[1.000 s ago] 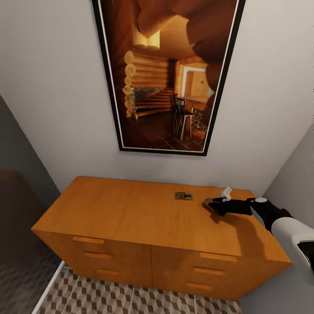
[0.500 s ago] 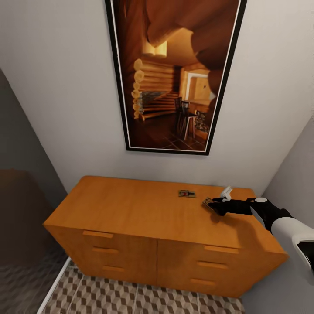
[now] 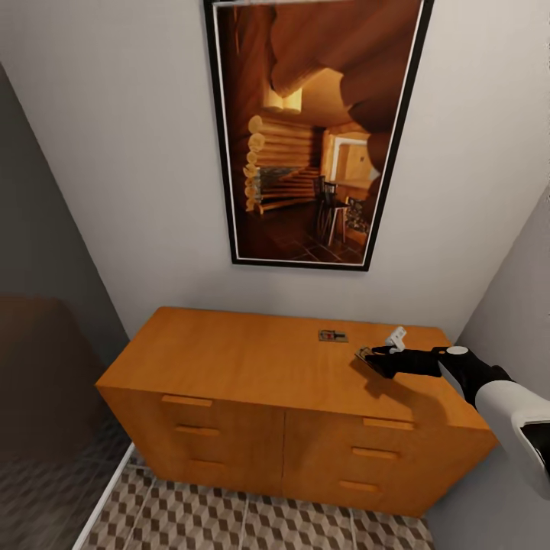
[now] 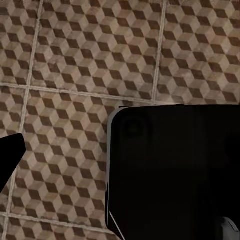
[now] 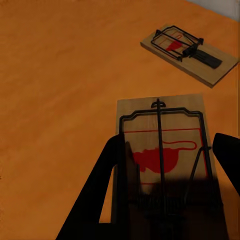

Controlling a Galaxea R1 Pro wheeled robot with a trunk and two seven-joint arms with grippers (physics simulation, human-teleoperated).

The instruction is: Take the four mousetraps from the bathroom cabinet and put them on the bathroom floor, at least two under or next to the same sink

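On top of the cabinet [image 3: 252, 359] the right gripper [image 3: 368, 357] is clamped on one mousetrap [image 5: 162, 150] — lifted a bit. A second mousetrap [image 3: 332, 335] lies flat nearby. Left gripper over the bathroom floor [image 4: 75, 60] — can't tell if it's apart.

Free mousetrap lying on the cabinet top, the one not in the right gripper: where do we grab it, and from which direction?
Grip the free mousetrap across its narrow width, on the two long edges of the wooden board, coming straight down from above. It lies flat on the cabinet, so only those thin side edges are open to the fingers. The spring bar and red mouse print cover the top face; likely best to stay off those.
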